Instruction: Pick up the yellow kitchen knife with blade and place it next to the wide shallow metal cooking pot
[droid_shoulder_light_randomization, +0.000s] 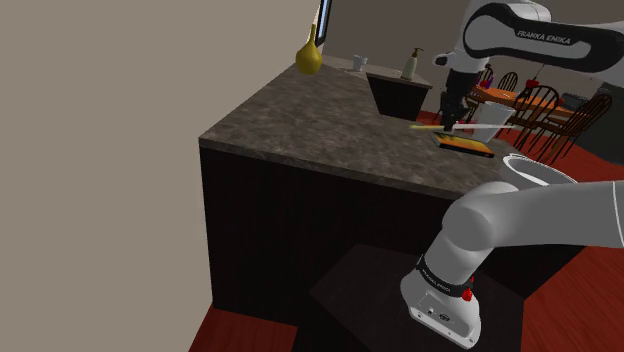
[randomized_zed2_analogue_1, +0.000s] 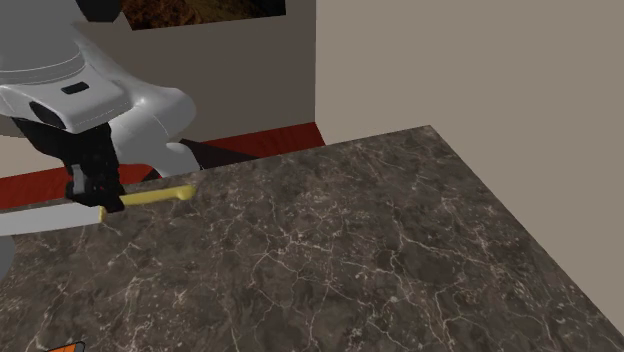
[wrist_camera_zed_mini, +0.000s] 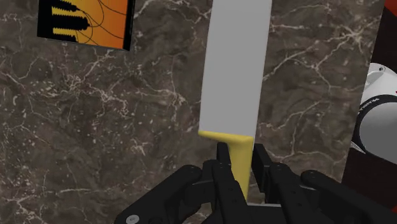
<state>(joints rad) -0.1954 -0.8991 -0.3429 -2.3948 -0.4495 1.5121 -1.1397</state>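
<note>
Tabletop: dark veined stone, carried on dark cabinets. Room: red floor, beige wall; wooden chairs are seen beyond the end effector.

End effector: fingers closed narrowly on the knife, where the yellow handle meets the grey blade.

Knife: held at the fingertips, long axis level with the tabletop, blade run out to one side of the end effector, handle end to the other.

Orange-and-black flat item: laid on the tabletop, near the blade side.
</note>
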